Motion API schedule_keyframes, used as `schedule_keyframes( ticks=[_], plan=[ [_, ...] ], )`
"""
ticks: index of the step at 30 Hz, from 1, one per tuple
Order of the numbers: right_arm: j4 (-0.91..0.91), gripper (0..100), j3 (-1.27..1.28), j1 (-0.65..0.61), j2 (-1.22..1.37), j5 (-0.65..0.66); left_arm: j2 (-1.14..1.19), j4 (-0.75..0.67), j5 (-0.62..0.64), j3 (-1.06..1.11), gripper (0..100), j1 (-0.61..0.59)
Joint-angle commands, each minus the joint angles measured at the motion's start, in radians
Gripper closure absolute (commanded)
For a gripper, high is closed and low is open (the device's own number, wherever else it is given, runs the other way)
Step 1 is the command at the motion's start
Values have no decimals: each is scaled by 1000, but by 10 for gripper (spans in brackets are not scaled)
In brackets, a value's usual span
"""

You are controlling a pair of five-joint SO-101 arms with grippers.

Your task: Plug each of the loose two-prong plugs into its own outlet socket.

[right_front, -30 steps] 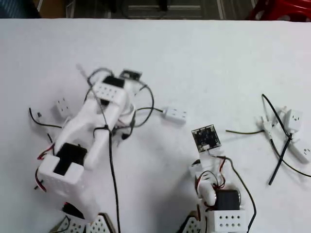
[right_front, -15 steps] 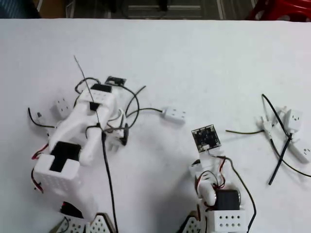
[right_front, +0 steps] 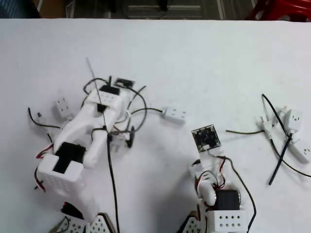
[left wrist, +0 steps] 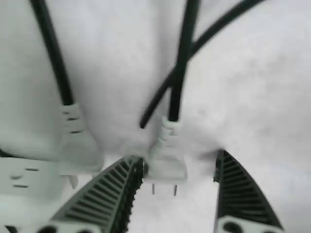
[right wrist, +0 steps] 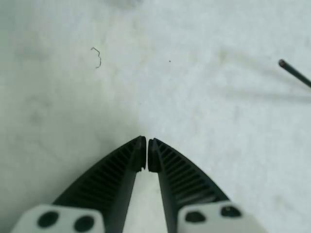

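White plug (left wrist: 165, 167): flat on the table (left wrist: 252, 97), between the left gripper's (left wrist: 180, 164) spread fingers.
Black cords (left wrist: 182, 58): crossing at that plug's cord end.
Second plug (left wrist: 75, 141): just beside it.
Right gripper (right wrist: 146, 155): tips together, empty.

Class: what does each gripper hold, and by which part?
Nothing. Left gripper open around a white plug, not clamping it; right gripper shut, empty.
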Motion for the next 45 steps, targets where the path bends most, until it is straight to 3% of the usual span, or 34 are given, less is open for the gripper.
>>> schedule_keyframes(
  ticks=[1, 7, 11, 21, 27, 31, 41, 45],
  plan=[
    [8, 978, 9, 8, -8, 0, 7, 5, 0, 12, 796, 82],
    [8, 978, 9, 8, -8, 0, 13, 5, -5, 12, 935, 59],
    [8, 978, 9, 8, -8, 0, 90, 18, -5, -31, 950, 58],
    [8, 978, 9, 8, -8, 0, 223, 267, -2, -390, 979, 58],
    [8, 978, 9, 8, -8, 0, 85, 470, 0, -643, 979, 58],
    [8, 978, 9, 8, -8, 0, -91, 473, 3, -680, 979, 58],
    [8, 978, 9, 8, -8, 0, -503, 466, 149, -672, 979, 64],
    [8, 978, 9, 8, -8, 0, -588, 468, 117, -672, 979, 77]
  ],
)
